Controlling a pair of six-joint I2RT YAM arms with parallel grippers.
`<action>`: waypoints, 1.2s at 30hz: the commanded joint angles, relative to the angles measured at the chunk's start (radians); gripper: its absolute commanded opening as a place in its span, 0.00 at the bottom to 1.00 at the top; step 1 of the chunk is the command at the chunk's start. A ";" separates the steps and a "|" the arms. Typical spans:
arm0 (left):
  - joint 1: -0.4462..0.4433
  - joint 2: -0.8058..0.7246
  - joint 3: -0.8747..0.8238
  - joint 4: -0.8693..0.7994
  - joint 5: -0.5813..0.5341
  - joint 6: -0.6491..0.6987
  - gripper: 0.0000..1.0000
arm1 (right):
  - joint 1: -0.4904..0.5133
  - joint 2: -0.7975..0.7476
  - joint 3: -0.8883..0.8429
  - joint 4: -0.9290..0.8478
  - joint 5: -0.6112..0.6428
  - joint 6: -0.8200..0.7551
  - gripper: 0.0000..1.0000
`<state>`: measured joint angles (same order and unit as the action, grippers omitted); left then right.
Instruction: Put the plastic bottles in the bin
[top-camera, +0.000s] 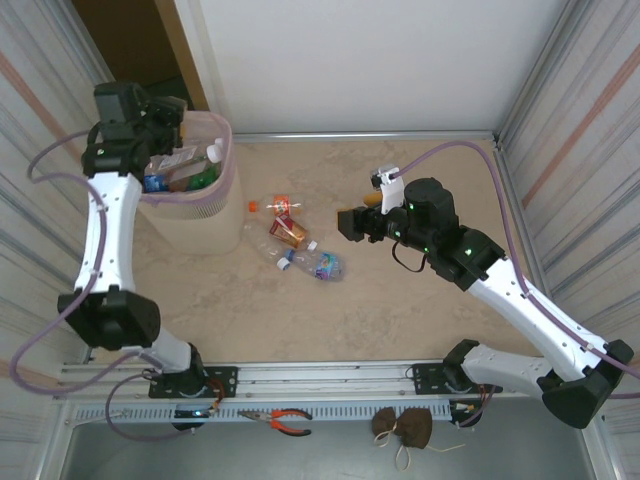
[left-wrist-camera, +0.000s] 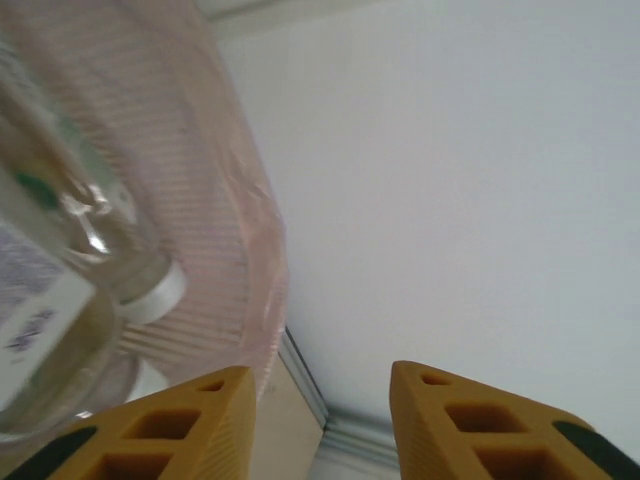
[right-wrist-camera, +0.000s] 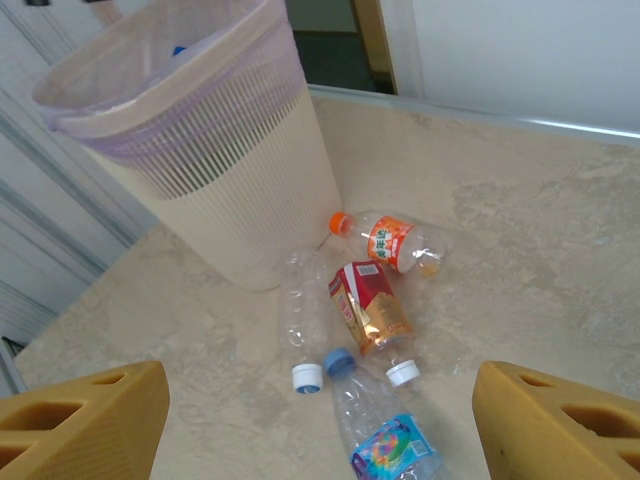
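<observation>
Bottles left on the table (top-camera: 400, 320) number four, lying in a loose cluster just ahead of and below the right tool (right-wrist-camera: 320, 372), whose fingers stand wide with nothing between them. Nearest it is the blue-capped bottle (right-wrist-camera: 385, 430), almost under the fingers; just beyond lie the red-labelled bottle (right-wrist-camera: 368, 305) and, to its left, the clear bottle (right-wrist-camera: 298, 320); the orange-capped bottle (right-wrist-camera: 395, 240) is farthest. The bin (right-wrist-camera: 230, 190) stands past them to the tool's far left and already holds several bottles. The left tool (left-wrist-camera: 318, 372) hangs over the bin's rim, its fingers narrowly apart and empty, with a white-capped bottle (left-wrist-camera: 70, 290) lying just beside it inside the bin. The next step looks like the right tool's pick, and the blue-capped bottle seems the sensible choice: come down across its body and not the cap, since these light, round bottles will likely roll or squirt out of a glancing grip. The two white caps sit close to the blue cap, so a careless close could nudge the neighbours. Carrying to the bin, the right arm should mind the left arm there. Pliers (top-camera: 283, 420) and a brown pouch (top-camera: 403, 428) lie on the rail behind both tools, out of the way.
</observation>
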<state>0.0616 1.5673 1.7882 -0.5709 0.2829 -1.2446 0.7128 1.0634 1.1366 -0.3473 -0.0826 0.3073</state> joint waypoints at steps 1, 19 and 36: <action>-0.018 0.056 0.041 0.027 0.074 0.041 0.37 | -0.005 -0.019 -0.003 -0.007 -0.002 0.018 0.78; 0.073 -0.073 -0.199 -0.111 -0.041 0.168 0.37 | -0.003 -0.018 0.001 -0.015 -0.009 0.019 0.79; 0.069 -0.231 -0.176 0.075 0.193 0.384 0.40 | -0.014 0.096 0.025 -0.114 -0.050 -0.051 0.76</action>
<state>0.1375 1.4193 1.6081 -0.5556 0.4088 -0.9600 0.7105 1.1271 1.1351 -0.4084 -0.0948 0.3019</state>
